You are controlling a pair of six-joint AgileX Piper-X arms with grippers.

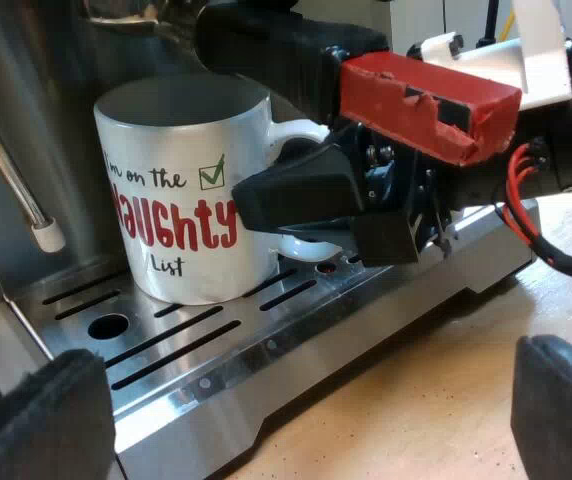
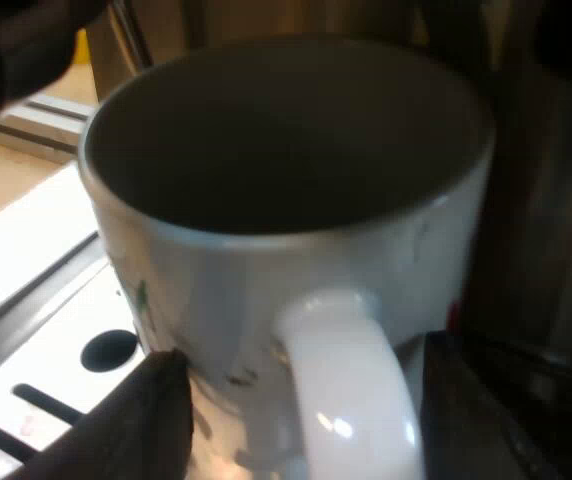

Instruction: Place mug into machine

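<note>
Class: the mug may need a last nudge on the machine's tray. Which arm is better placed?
Probably right. The right gripper straddles the handle of the mug on the tray; the left gripper hangs open, off the mug.

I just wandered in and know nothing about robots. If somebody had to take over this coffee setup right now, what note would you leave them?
Left gripper: open, holding nothing, hovering off the edge of the drip tray, facing the mug.
Right gripper: open, fingers on either side of the mug's handle, with a gap on at least one side.
The mug stands upright on the drip tray.
Done: the mug looks placed.
Left: probably just draw the right gripper back off the handle without nudging the mug.
</note>
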